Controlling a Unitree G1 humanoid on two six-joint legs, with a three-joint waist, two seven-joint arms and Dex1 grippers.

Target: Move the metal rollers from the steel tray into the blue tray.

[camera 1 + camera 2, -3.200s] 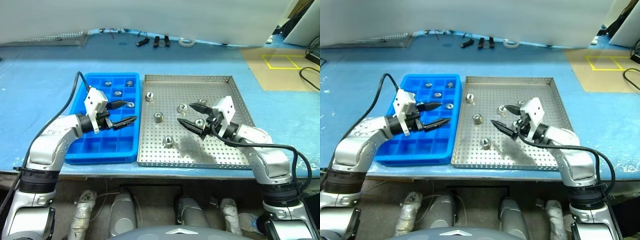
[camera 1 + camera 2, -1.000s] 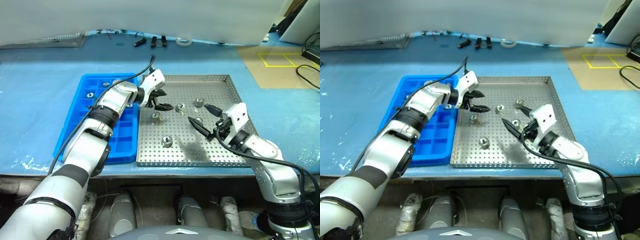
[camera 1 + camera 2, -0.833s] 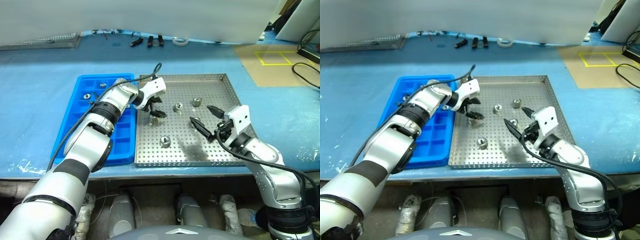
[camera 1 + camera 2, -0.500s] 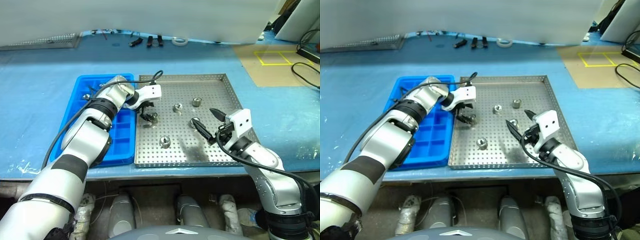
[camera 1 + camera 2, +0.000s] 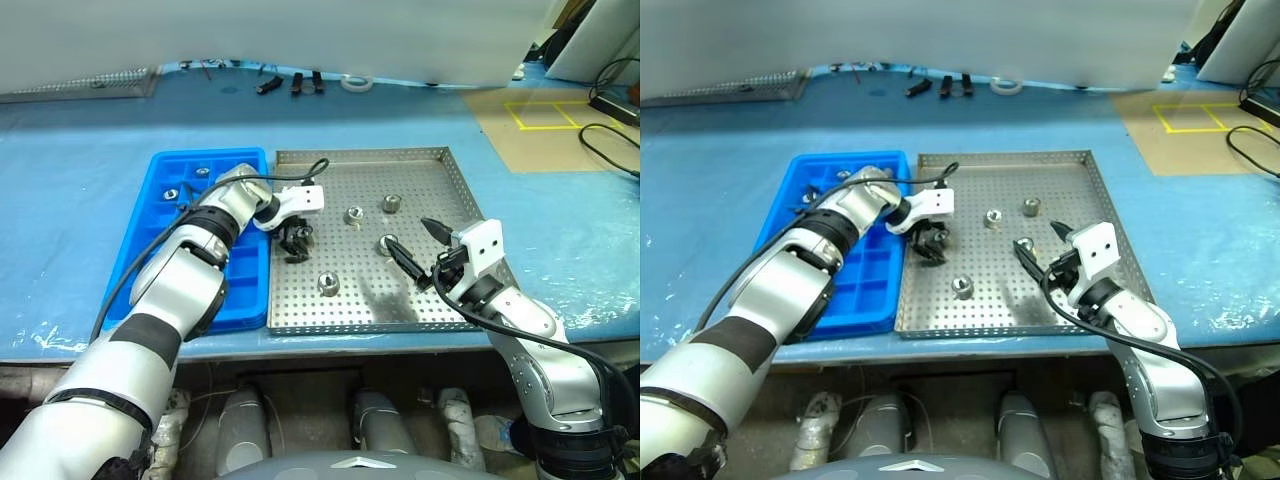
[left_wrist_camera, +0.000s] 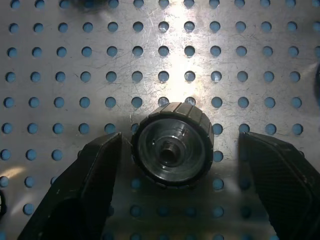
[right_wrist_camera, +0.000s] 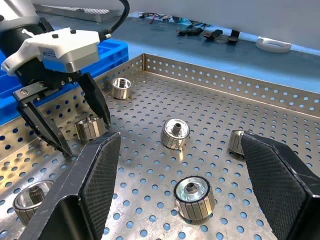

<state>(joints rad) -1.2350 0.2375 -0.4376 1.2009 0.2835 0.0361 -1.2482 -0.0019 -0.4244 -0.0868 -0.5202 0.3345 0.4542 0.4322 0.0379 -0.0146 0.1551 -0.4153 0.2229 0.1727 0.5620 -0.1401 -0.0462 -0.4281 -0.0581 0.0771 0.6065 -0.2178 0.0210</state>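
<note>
steel tray (image 5: 440,190), left hand (image 5: 294,244) angled down, open astride roller (image 6: 172,144), right hand (image 5: 414,246) level, open, empty

Six metal rollers (image 7: 176,134) in steel tray (image 5: 440,200).

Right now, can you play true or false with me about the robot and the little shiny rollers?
1. The left gripper has its jaws open on either side of a roller on the steel tray. True.
2. The right gripper is holding a roller. False: its jaws are open and hold nothing.
3. The blue tray sits to the robot's left of the steel tray. True.
4. All the rollers are already in the blue tray. False: several still lie on the steel tray.
5. The steel tray's floor is solid, with no holes. False: it is full of small holes.
</note>
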